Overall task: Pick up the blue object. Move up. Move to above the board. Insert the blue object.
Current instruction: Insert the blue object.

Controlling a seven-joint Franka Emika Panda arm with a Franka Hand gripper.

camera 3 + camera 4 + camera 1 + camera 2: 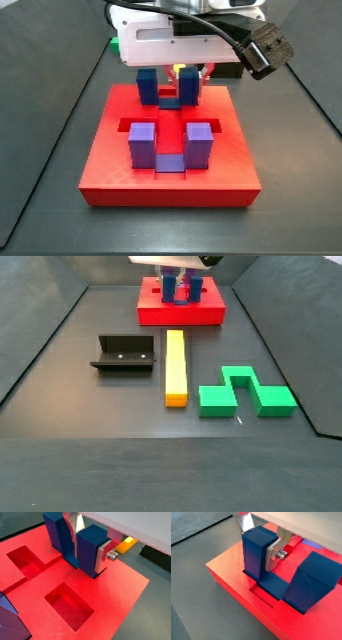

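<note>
My gripper (89, 559) is shut on one upright prong of the dark blue U-shaped object (57, 534), with a silver finger (103, 556) flat against the prong's side. It shows the same way in the other wrist view, gripper (258, 552) and blue object (311, 584). The blue object stands upright with its base down in the cross-shaped recess of the red board (113, 597). In a side view the blue object (147, 85) is at the board's (167, 185) far end, under the white gripper body.
A lighter purple U-shaped block (163, 150) stands in the board's near part. On the floor in a side view lie a yellow bar (175, 366), a green block (245, 393) and the black fixture (123, 354), all away from the board (181, 316).
</note>
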